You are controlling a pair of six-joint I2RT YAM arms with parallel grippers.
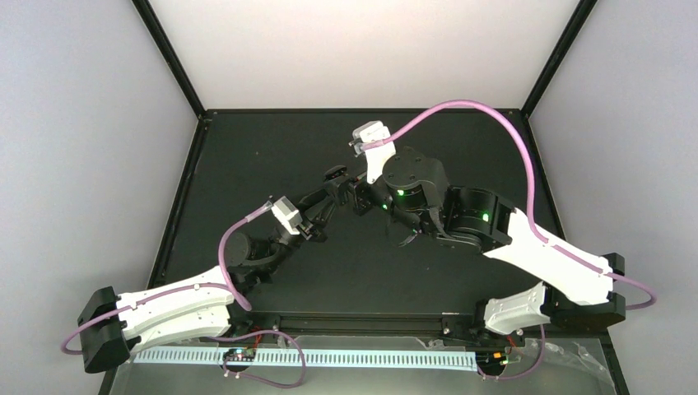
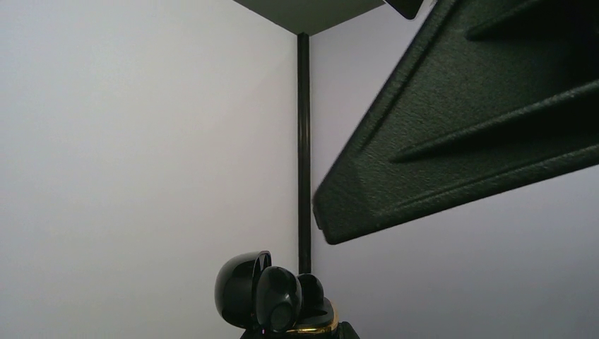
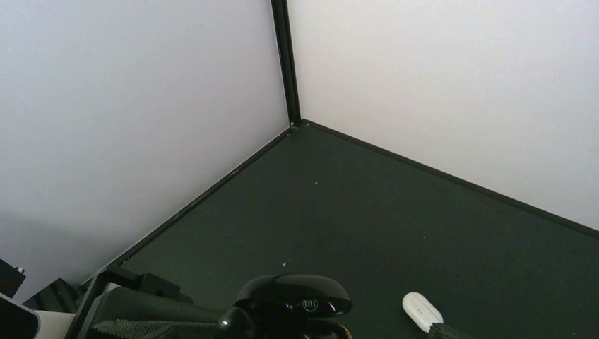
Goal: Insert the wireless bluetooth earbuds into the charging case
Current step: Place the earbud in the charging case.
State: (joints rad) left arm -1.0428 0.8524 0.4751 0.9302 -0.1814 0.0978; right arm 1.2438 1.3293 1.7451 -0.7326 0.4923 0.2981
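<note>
**Two arms meeting above the desk (image 1: 247, 156).** The left arm (image 1: 177, 306) and right arm (image 1: 428, 193) converge on a glossy black clamshell with gold trim. We take it to be the charging case (image 2: 244, 289), raised off the desk with its lid up. In the left wrist view a rounded black body, probably an earbud (image 2: 281, 300), sits inside it. We judge insertion partly done; a second earbud may remain to be seated. Both wrist views crop the case's base, and any second seat is hidden. We cannot tell whether the left jaws or the right jaws are clamped or apart, since their tips are cut off or merge with the case. A small white capsule-shaped piece (image 3: 422, 309) shows by a dark fingertip; we cannot identify it.
</note>
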